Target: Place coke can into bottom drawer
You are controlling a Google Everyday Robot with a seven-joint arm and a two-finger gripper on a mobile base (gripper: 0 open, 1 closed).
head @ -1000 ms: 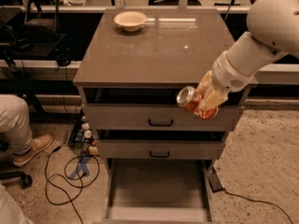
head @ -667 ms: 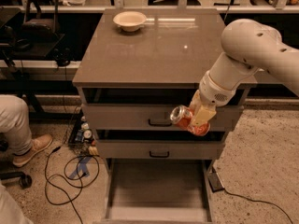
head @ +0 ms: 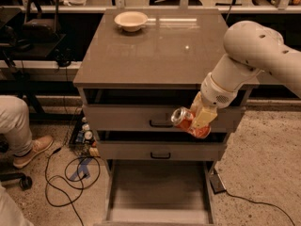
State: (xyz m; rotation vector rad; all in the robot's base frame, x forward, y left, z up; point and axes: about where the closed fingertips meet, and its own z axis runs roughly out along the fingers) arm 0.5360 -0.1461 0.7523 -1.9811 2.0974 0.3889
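Observation:
My gripper (head: pixel 196 121) is shut on the coke can (head: pixel 187 122), an orange-red can with a silver top that points left. It hangs tilted in front of the two upper drawers, at their right side. The bottom drawer (head: pixel 160 192) is pulled open below, a wide shallow tray with a bare flat floor. The can is above the drawer's right half and well clear of its floor. My white arm (head: pixel 244 55) comes in from the right.
A cream bowl (head: pixel 131 20) sits at the back of the cabinet top (head: pixel 155 51). The upper drawers have black handles (head: pixel 161 124). A seated person's leg and shoe (head: pixel 19 135) are at the left. Cables (head: pixel 70 173) lie on the floor left of the cabinet.
My gripper has moved the can down and to the left, from beside the top drawer to in front of the gap between the two upper drawers.

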